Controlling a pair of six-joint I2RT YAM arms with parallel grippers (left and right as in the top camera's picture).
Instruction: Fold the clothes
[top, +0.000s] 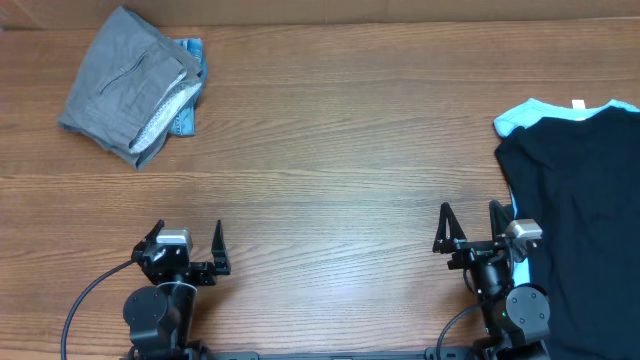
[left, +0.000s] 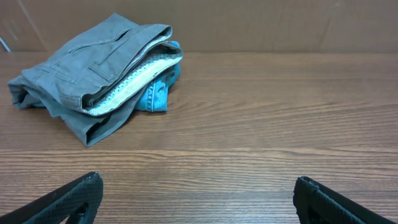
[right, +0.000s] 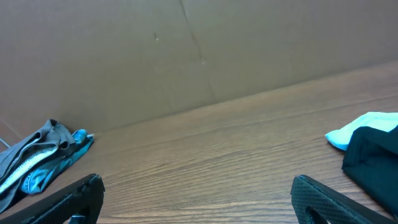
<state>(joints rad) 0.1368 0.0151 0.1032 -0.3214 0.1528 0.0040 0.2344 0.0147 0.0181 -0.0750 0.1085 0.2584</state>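
Observation:
A folded stack of clothes (top: 130, 85), grey trousers on top of a white knit and a blue piece, lies at the far left; it shows in the left wrist view (left: 99, 71) and at the left edge of the right wrist view (right: 37, 163). A black shirt (top: 580, 210) lies spread over a light blue garment (top: 520, 118) at the right edge; both show in the right wrist view, the black shirt (right: 373, 162) and the light blue garment (right: 357, 127). My left gripper (top: 187, 239) is open and empty near the front edge. My right gripper (top: 470, 220) is open and empty just left of the black shirt.
The wooden table (top: 330, 150) spans the view. A brown cardboard wall (right: 186, 56) stands along its far edge.

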